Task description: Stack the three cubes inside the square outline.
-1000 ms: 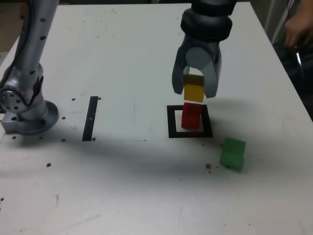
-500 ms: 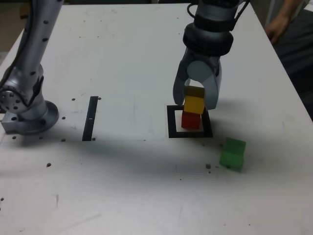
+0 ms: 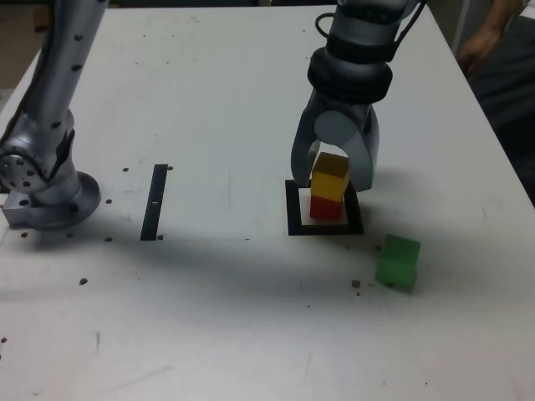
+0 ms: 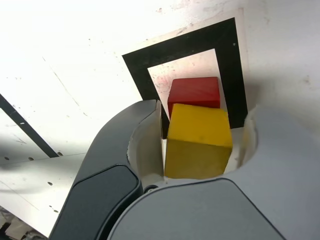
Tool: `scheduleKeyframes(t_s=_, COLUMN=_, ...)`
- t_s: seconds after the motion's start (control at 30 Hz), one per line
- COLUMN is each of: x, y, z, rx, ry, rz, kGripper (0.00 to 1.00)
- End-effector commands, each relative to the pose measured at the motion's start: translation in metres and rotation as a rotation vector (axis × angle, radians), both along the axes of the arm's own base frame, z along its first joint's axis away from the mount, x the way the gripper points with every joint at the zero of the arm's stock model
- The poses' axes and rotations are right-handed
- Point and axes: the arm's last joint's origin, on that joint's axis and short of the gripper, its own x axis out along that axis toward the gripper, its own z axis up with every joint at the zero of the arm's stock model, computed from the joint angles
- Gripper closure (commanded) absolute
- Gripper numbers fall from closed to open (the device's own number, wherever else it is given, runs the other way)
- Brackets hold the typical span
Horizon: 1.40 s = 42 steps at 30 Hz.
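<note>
The yellow cube (image 4: pixel 198 142) is being loosely straddled by the parted tool (image 4: pixel 203 112), seemingly atop the red cube (image 4: pixel 195 91); the green cube (image 3: pixel 398 263) is being seen at the square outline's (image 3: pixel 295 209) four o'clock, exterior view.

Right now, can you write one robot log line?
gripper open around yellow cube | yellow on red cube | red inside square outline | green cube outside

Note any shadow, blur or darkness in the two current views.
Exterior view: soft shadow band across the table, dim person's hand at the right edge; wrist view: yellow cube's near side darker than its top, far table bright.
</note>
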Motion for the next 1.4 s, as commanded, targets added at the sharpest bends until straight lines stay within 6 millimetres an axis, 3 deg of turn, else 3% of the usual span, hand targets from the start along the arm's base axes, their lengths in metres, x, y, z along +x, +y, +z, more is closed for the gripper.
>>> scheduleKeyframes(t_s=0.0, x=-0.004, y=0.0, z=0.005, rx=0.0, ry=-0.017, rz=0.001, kGripper=0.0)
scheduleKeyframes(t_s=0.53, x=-0.025, y=0.001, z=0.035, rx=0.051, ry=-0.095, rz=-0.01, kGripper=0.0)
scheduleKeyframes(t_s=0.97, x=-0.016, y=-0.032, z=0.065, rx=0.108, ry=-0.14, rz=-0.103, kGripper=0.0)
scheduleKeyframes(t_s=1.37, x=0.005, y=-0.07, z=0.06, rx=0.088, ry=-0.154, rz=-0.107, kGripper=0.0)
